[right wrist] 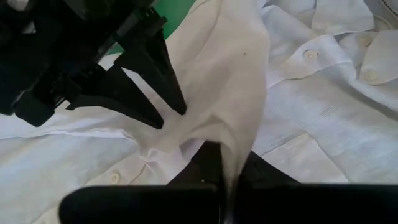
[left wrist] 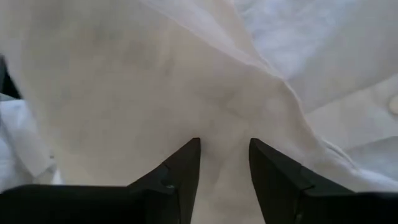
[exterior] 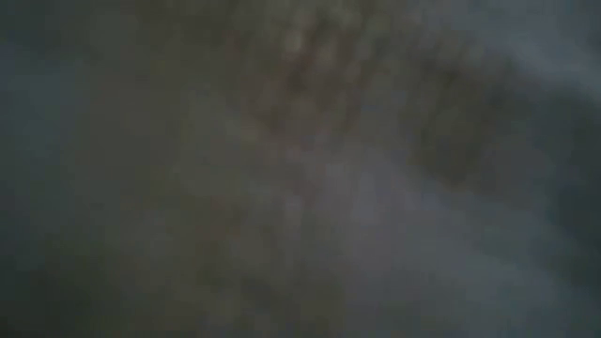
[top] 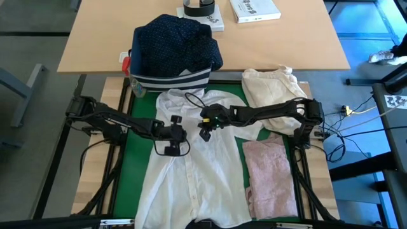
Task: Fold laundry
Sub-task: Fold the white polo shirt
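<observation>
White shirt (top: 191, 172) lies spread open, button placket up, on the green mat (top: 137, 105); its thin woven fabric is creased, with small pale buttons along the front. Beyond the shirt's collar stands a navy striped fabric bin (top: 170, 79), holding a crumpled navy white-dotted shirt (top: 175, 44) heaped above its rim. Beside the white shirt, a pale pink top (top: 270, 175) lies folded into a rectangle, and a cream-beige cloth bundle (top: 270, 86) sits past it. Right gripper (right wrist: 227, 163), over the shirt's chest, is pressed together, pinching a raised fold of white cloth. Left gripper (left wrist: 224, 152), just beside it, has fingers partly spread, tips against the same fold.
</observation>
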